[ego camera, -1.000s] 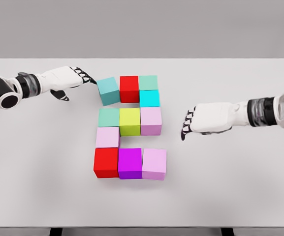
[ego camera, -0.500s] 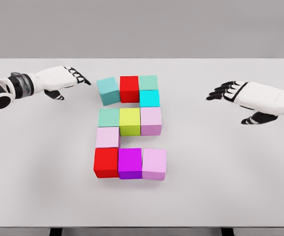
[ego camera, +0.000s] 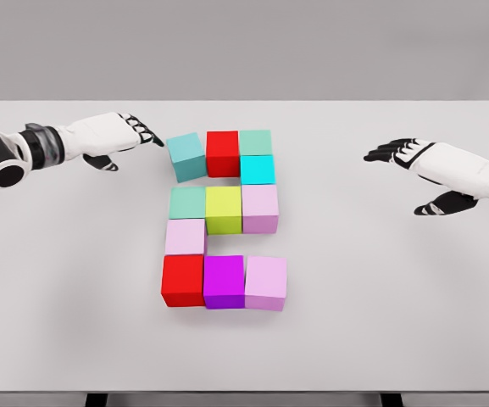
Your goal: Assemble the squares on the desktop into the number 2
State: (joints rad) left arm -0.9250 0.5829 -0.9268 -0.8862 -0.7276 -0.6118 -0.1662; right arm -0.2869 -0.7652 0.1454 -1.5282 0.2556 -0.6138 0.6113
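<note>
Several coloured cubes lie on the white table [ego camera: 397, 322] in a blocky 2. The top row holds a slightly skewed teal cube [ego camera: 186, 156], a red cube [ego camera: 223, 153] and a green cube [ego camera: 255, 142], with a cyan cube [ego camera: 258, 170] beneath. The middle row is a green cube [ego camera: 188, 202], a yellow cube [ego camera: 224, 209] and a pink cube [ego camera: 260, 209]. A pink cube [ego camera: 185, 236] leads down to a red cube [ego camera: 182, 280], a magenta cube [ego camera: 224, 281] and a pink cube [ego camera: 266, 282]. My left hand [ego camera: 134, 134] is open, its fingertips just left of the teal cube. My right hand [ego camera: 409, 170] hovers open, far to the right.
The right hand swung away from beside the middle row to the far right and turned over. The left hand drew back, then returned toward the teal cube. The cubes stayed put.
</note>
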